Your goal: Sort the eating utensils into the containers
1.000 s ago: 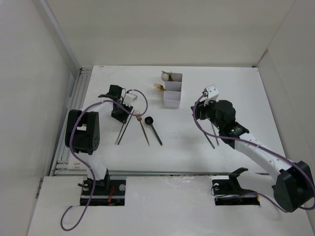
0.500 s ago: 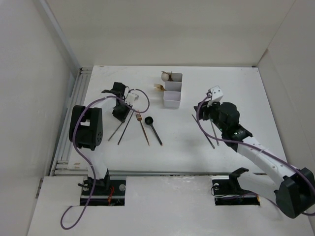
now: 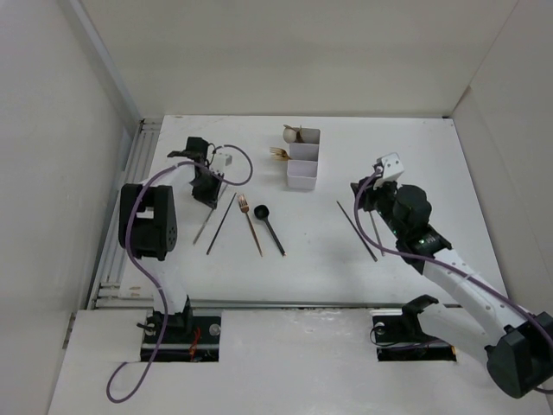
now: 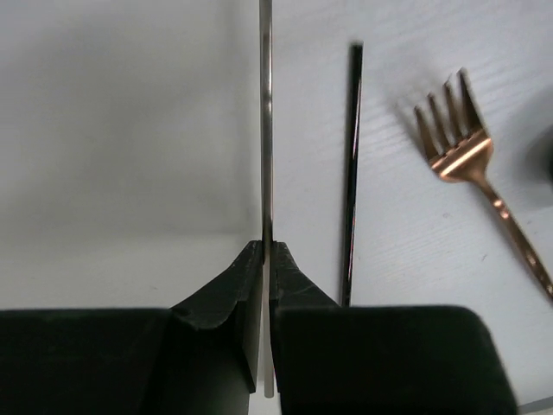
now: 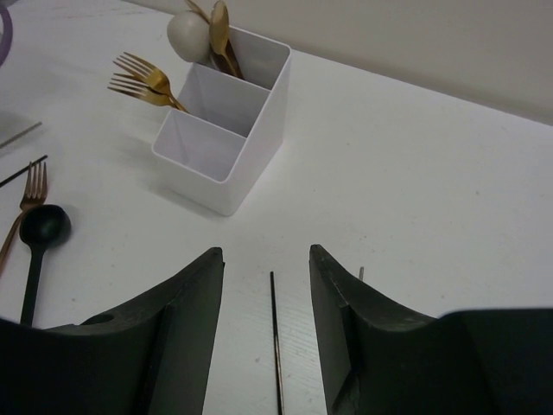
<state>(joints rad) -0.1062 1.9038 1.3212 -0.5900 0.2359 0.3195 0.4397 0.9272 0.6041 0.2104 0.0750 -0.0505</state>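
My left gripper point(image 3: 205, 186) point(image 4: 266, 251) is shut on a thin grey chopstick point(image 4: 266, 130), which runs toward the near left in the top view point(image 3: 200, 232). A dark chopstick point(image 4: 352, 173) point(image 3: 220, 226), a copper fork point(image 4: 471, 164) point(image 3: 251, 223) and a black spoon point(image 3: 270, 226) lie on the table to its right. The white three-compartment container point(image 3: 301, 158) point(image 5: 226, 121) holds gold forks point(image 5: 143, 79) in its middle cell and spoons point(image 5: 216, 30) in its far cell; the near cell is empty. My right gripper point(image 3: 367, 197) point(image 5: 266, 259) is open over a dark chopstick point(image 5: 276, 346) point(image 3: 356, 230).
A second thin chopstick point(image 3: 376, 235) lies just right of the one under my right gripper; its tip shows beside the right finger point(image 5: 360, 273). White walls enclose the table on the left, back and right. A rail point(image 3: 130, 199) runs along the left edge.
My left gripper has shifted slightly back, swinging the held chopstick away from the dark one. My right arm has drawn back to the right, away from the container.
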